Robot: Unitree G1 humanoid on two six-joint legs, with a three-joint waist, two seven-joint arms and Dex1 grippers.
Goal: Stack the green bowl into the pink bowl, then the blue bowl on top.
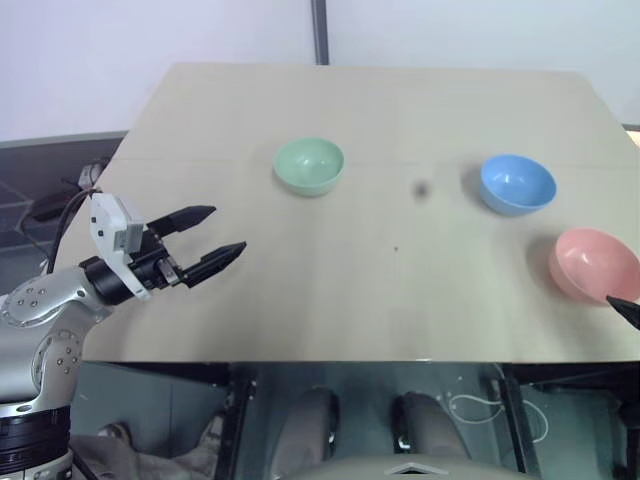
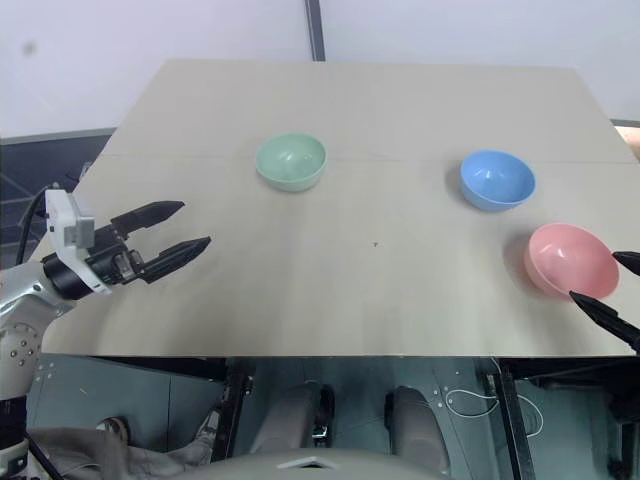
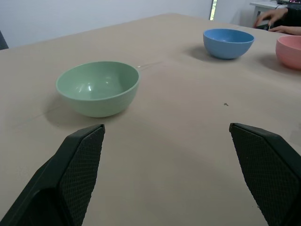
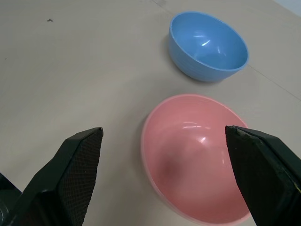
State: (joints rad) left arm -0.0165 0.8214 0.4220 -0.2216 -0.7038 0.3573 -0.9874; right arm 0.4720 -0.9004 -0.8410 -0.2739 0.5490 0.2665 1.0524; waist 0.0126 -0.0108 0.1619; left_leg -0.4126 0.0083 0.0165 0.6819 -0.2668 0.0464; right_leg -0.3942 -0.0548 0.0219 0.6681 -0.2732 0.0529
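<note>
So far nothing has been stacked: the green bowl (image 1: 309, 165) sits at twelve o'clock on the bench (image 1: 330, 300), the blue bowl (image 1: 517, 184) at two, the pink bowl (image 1: 592, 263) at three. Both the left claw (image 1: 212, 237) and right claw (image 2: 612, 290) are spread empty.

Three bowls stand on one counter (image 1: 250, 300), one of each colour, all upright, empty and apart. One green bowl (image 1: 309, 165) sits well to the left of the blue bowl (image 1: 517, 184). One blue bowl sits toward the counter's right side. One pink bowl (image 1: 593, 263) sits near the blue bowl, nearer the front edge. Two claws are present: the left claw (image 1: 214, 236) and the right claw (image 2: 612, 287).
</note>
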